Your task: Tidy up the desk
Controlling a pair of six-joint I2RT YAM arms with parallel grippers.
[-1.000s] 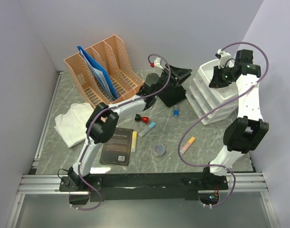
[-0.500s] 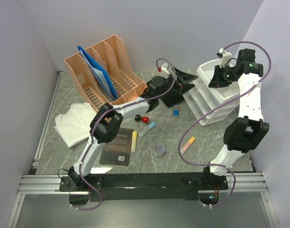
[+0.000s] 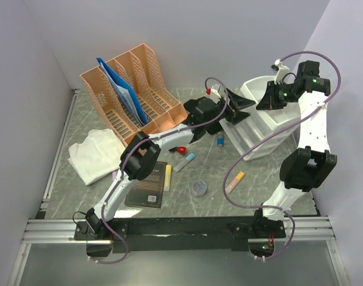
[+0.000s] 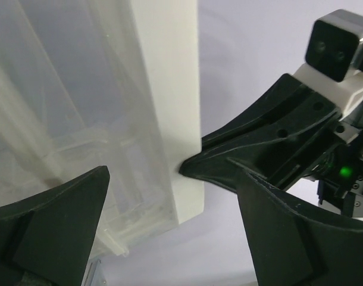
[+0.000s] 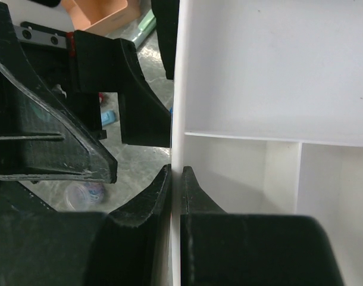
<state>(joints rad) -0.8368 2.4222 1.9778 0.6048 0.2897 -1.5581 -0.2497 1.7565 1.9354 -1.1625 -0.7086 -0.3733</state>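
Two arms met at the white plastic drawer unit [image 3: 262, 134] in the far right corner of the desk [image 3: 187, 208]. The right gripper [image 5: 176, 174] had its jaws pinched on the thin wall of the top drawer [image 5: 259, 71]. The left gripper [image 3: 240, 105] was spread open beside it. The drawer looked light, stiff and slippery, so its rim seemed the surest hold.
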